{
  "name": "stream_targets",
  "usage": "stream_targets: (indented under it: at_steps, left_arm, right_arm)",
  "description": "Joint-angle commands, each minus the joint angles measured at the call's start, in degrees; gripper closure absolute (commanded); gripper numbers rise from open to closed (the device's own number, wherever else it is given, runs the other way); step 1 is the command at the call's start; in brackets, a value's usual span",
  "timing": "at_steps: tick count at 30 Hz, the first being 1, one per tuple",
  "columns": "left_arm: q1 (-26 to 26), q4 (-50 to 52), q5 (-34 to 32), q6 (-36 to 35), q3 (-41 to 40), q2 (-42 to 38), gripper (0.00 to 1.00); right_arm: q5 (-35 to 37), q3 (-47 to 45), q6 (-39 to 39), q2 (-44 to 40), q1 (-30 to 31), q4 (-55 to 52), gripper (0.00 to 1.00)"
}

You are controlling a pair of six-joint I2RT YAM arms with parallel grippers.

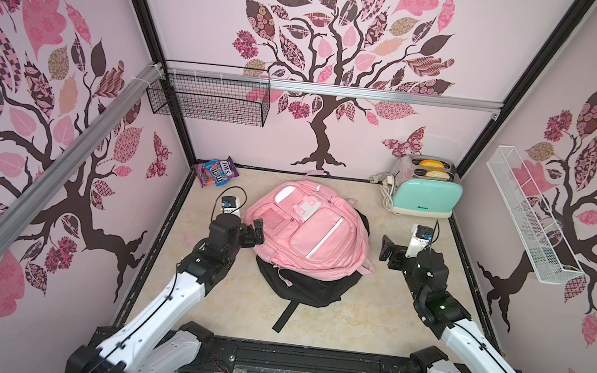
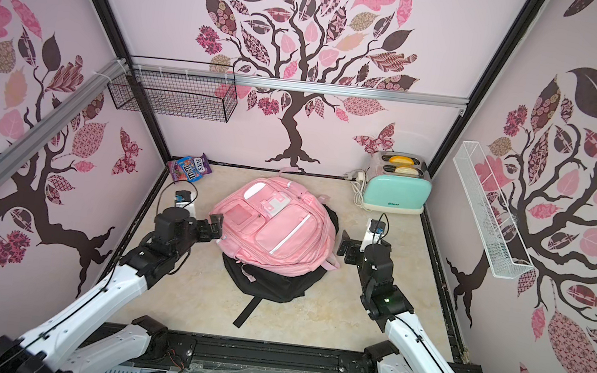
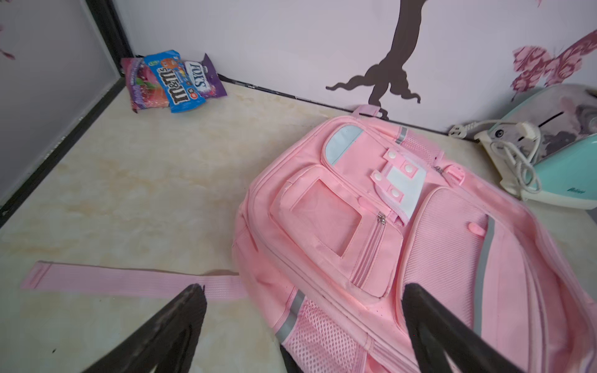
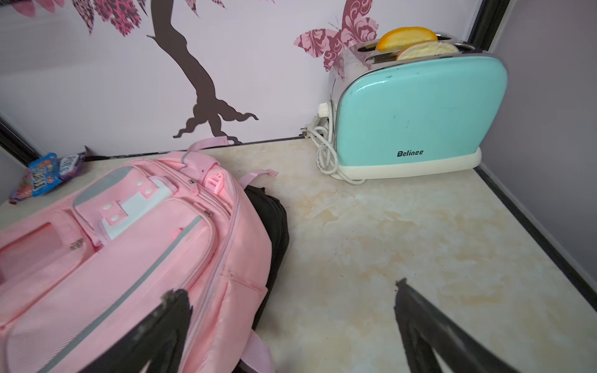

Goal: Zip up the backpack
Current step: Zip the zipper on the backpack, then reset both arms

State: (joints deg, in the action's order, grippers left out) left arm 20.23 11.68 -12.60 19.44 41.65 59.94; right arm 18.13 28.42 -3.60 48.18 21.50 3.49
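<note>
The pink backpack (image 1: 307, 231) (image 2: 276, 227) lies front-up in the middle of the table, on top of a black backpack (image 1: 299, 292) (image 2: 269, 284). It has a white buckle flap (image 3: 400, 181) and a small pocket zipper pull (image 3: 382, 218). My left gripper (image 1: 254, 234) (image 2: 212, 229) (image 3: 302, 290) stands open at the backpack's left edge, holding nothing. One finger is over its mesh side corner and the other over the table. My right gripper (image 1: 395, 251) (image 2: 349, 246) (image 4: 289, 289) is open and empty just off the backpack's right side (image 4: 113, 258).
A mint toaster (image 1: 425, 193) with its white cord (image 1: 387, 190) stands at the back right. Candy bags (image 1: 215, 171) lie in the back left corner. A loose pink strap (image 3: 129, 281) trails on the table by my left gripper. Wire baskets (image 1: 207, 95) (image 1: 529, 216) hang on the walls.
</note>
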Motion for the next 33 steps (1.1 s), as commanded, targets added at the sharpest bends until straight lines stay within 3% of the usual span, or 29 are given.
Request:
stream_targets:
  at_steps: [1,3,6,8,12,16,19,25,29,31,33]
  left_arm:
    - [-0.68,-1.77,1.48,-5.28,3.33,6.23,0.02]
    - [-2.20,-1.74,0.87,-5.44,3.86,9.05,0.02]
    - [-8.33,-7.38,5.86,-4.18,-1.38,7.47,0.02]
    - [-11.28,-14.41,3.97,-5.24,-8.43,2.53,0.02]
    - [-11.99,-31.61,-2.10,-13.43,-21.99,-6.56,0.02]
    - [-12.53,-40.46,-6.25,-19.70,-26.91,-6.69,0.02]
    - [-13.97,-52.89,-3.81,-21.02,-30.92,-2.34,0.02]
    - [-20.64,-69.80,7.40,-18.27,-29.69,16.74,0.02]
    - [-21.01,-78.49,7.16,-17.51,-28.35,29.03,0.02]
    - [-21.54,-77.97,6.79,-16.83,-26.88,30.71,0.02]
    - [-21.90,-67.41,7.72,-16.45,-23.60,28.38,0.02]
  right_arm:
    - [4.71,-0.80,4.05,1.76,-0.26,10.83,0.01]
    - [5.92,-3.78,3.90,0.09,-0.28,15.20,0.01]
    - [8.71,-10.94,4.69,-4.86,-0.25,23.47,0.01]
    - [10.36,-14.14,5.56,-7.44,-0.26,26.18,0.01]
    - [11.08,-17.29,6.27,-7.46,-0.39,29.20,0.01]
    - [9.47,-18.06,5.27,-4.30,-0.32,31.77,0.01]
    - [9.89,-19.02,4.57,-3.03,-0.34,33.50,0.01]
    - [11.71,-21.61,4.79,-3.65,-0.44,36.39,0.01]
    - [13.67,-23.59,7.72,-7.45,-0.78,36.37,0.01]
    - [13.24,-25.09,7.45,-8.50,-1.65,38.12,0.01]
    - [11.38,-25.44,6.64,-7.07,-3.66,39.14,0.01]
